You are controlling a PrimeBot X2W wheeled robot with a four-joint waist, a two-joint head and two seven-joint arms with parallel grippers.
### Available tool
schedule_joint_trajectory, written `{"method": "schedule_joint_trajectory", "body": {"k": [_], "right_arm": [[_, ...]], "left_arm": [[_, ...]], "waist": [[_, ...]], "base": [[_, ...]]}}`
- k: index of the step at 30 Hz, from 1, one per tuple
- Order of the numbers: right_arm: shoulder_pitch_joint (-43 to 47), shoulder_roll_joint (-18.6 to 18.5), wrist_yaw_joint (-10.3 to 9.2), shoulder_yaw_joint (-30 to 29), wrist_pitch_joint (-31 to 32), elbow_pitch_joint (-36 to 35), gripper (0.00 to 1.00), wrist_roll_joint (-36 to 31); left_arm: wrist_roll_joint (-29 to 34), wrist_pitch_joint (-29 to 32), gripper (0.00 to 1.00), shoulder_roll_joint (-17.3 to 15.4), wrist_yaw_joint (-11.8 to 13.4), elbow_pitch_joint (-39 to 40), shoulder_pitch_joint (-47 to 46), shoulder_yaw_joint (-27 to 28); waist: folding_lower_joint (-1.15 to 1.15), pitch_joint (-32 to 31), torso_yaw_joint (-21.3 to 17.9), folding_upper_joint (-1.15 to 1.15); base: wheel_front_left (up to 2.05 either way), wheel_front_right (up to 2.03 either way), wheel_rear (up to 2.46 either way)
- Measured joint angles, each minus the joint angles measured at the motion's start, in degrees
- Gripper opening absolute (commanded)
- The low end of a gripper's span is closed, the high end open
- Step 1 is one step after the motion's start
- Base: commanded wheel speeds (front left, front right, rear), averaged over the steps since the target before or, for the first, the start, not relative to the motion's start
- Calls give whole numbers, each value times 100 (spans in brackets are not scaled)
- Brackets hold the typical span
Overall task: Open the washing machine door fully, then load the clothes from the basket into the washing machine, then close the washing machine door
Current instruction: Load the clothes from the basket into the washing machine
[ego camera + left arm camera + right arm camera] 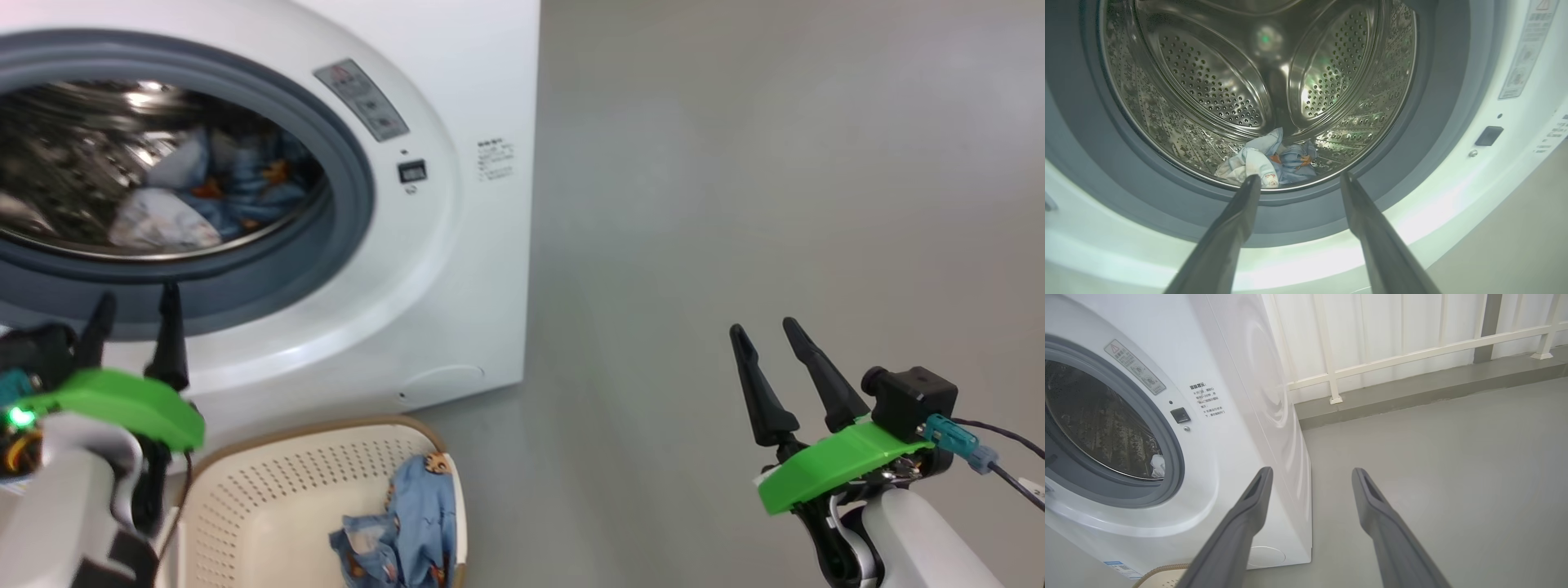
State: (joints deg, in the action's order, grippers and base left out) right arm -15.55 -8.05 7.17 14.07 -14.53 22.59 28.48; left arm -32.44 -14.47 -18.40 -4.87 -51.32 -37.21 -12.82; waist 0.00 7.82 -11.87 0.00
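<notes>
The white washing machine (457,269) fills the upper left, its round mouth standing open with the grey gasket (347,204) bare; its door is out of view. Light-blue bear-print clothes (204,196) lie at the bottom of the steel drum (1208,81), seen also as clothes (1274,159) in the left wrist view. Another blue garment (408,523) lies in the cream basket (269,490) on the floor below the machine. My left gripper (135,314) is open and empty, just in front of the gasket's lower edge. My right gripper (767,331) hangs open and empty over the floor, right of the machine.
Grey floor (775,163) spreads to the right of the machine. In the right wrist view a white railing (1412,355) and a low raised kerb (1412,392) run behind the machine's side. A latch slot (412,171) sits on the machine's front.
</notes>
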Motion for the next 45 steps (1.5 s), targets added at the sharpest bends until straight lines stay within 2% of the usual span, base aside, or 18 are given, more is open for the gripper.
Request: {"method": "schedule_joint_trajectory", "body": {"k": [15,24,31,45], "right_arm": [[334,-266,0,13,0,33,100,98],[430,-321,0,-3,0,-71,100,100],[552,-335,0,-7,0,-86,100,100],[555,-382,0,35,0,-88,100,100]], "left_arm": [[155,-10,100,156,527,2409,2288,345],[296,36,100,138,902,3481,3050,355],[291,97,100,148,1056,3830,3308,344],[234,144,100,185,1148,4009,3499,305]], "waist": [[0,-717,525,0],[0,-884,732,0],[0,-928,744,0],[0,-978,706,0]], "base": [[0,0,0],[0,0,0],[0,0,0],[0,0,0]]}}
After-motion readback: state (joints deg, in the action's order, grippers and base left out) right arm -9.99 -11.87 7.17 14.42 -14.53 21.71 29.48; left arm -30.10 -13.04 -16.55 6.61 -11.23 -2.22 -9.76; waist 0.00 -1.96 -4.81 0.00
